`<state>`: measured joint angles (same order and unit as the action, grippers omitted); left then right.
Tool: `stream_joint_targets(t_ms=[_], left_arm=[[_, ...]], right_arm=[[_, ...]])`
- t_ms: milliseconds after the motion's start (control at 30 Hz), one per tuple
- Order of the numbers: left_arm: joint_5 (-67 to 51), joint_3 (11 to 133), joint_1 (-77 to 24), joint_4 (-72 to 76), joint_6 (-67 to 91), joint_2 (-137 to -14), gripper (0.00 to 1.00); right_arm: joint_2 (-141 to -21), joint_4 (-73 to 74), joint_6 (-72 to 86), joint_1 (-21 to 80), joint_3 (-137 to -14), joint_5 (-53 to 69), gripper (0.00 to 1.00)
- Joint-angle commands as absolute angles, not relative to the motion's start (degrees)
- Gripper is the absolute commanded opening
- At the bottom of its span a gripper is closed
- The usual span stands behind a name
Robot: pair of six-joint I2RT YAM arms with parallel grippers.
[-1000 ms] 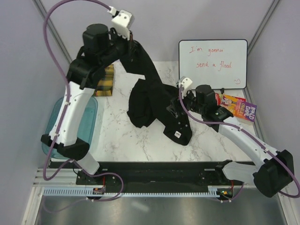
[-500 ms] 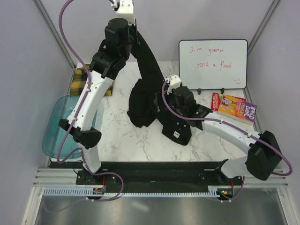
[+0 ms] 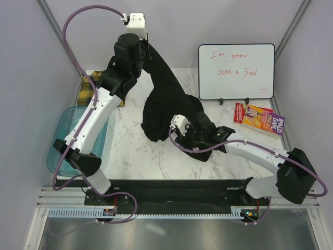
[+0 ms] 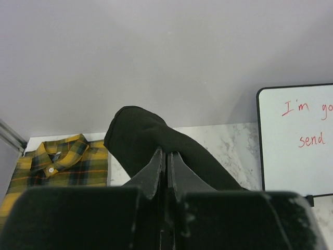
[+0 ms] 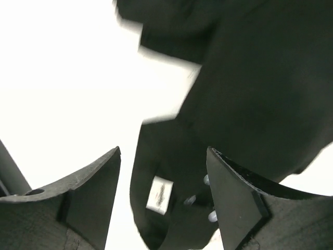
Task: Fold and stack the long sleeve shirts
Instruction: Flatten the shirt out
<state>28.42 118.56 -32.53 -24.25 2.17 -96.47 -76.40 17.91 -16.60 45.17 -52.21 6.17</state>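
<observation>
While your left gripper (image 4: 166,161) pinches the plain black cloth shirt (image 3: 166,99) aloft, likely to unfurl it, your right gripper (image 5: 163,151) gapes above it.

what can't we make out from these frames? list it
- plaid shirt: top view, the left arm covers most of it; left wrist view, cut off by the left edge and the left gripper body.
- right gripper fingertips: top view, hidden under its own wrist.
- black shirt tag: right wrist view, blurred, unreadable.
- blue tub inside: top view, left arm crosses it.
</observation>
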Motion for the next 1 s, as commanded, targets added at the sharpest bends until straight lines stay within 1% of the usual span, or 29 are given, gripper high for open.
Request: stream_joint_targets(t_ms=[0, 200, 300, 400, 533, 567, 633, 700, 733, 767, 833, 867, 900, 967], left_arm=[[28.92, 112.77, -31.73, -18.19, 5.1, -92.46, 0.02], [27.42, 107.85, -29.01, -18.02, 6.06, -92.72, 0.02], [26.54, 105.39, -27.78, -18.02, 5.98, -92.55, 0.02], [25.75, 102.58, -26.11, -18.02, 6.24, -91.58, 0.02], [24.0, 98.36, -24.09, -17.67, 6.33, -90.09, 0.02], [23.99, 97.83, -23.39, -17.58, 6.42, -89.83, 0.02], [23.38, 96.25, -22.5, -17.23, 6.42, -88.86, 0.02], [23.12, 95.28, -21.1, -17.14, 6.5, -87.81, 0.02], [22.33, 94.32, -20.66, -17.14, 6.5, -87.45, 0.02], [22.15, 93.78, -19.87, -17.14, 6.5, -87.1, 0.02], [21.28, 92.38, -18.99, -17.14, 6.24, -86.05, 0.02], [21.01, 91.94, -18.38, -17.14, 6.07, -85.7, 0.02], [20.92, 91.41, -18.11, -17.05, 5.63, -85.26, 0.02], [20.13, 90.36, -17.32, -17.05, 4.93, -84.12, 0.02]], right_arm=[[-76.55, 19.52, -22.32, 47.72, -48.17, 8.35, 0.75], [-81.29, 15.92, -20.84, 49.04, -46.84, 6.59, 0.76], [-83.67, 13.72, -18.73, 49.04, -47.9, 6.59, 0.8], [-86.39, 12.83, -19.16, 48.96, -48.95, 3.87, 0.8], [-90.25, 12.13, -19.43, 48.96, -49.39, 3.25, 0.8], [-91.05, 12.13, -18.99, 49.04, -49.57, 3.34, 0.75], [-93.59, 11.95, -18.11, 48.96, -49.83, 3.08, 0.7], [-95.0, 12.04, -17.67, 48.87, -50.01, 3.6, 0.6], [-96.14, 12.04, -17.49, 48.95, -50.1, 4.47, 0.53], [-96.76, 12.22, -17.32, 48.87, -50.18, 5.0, 0.31], [-97.47, 12.3, -16.18, 48.87, -50.62, 6.41, 0.03], [-97.3, 12.74, -15.82, 48.87, -50.89, 7.29, 0.0], [-96.86, 13.35, -15.56, 49.04, -52.02, 8.69, 0.0], [-94.06, 15.46, -15.03, 49.04, -53.87, 15.53, 0.0]])
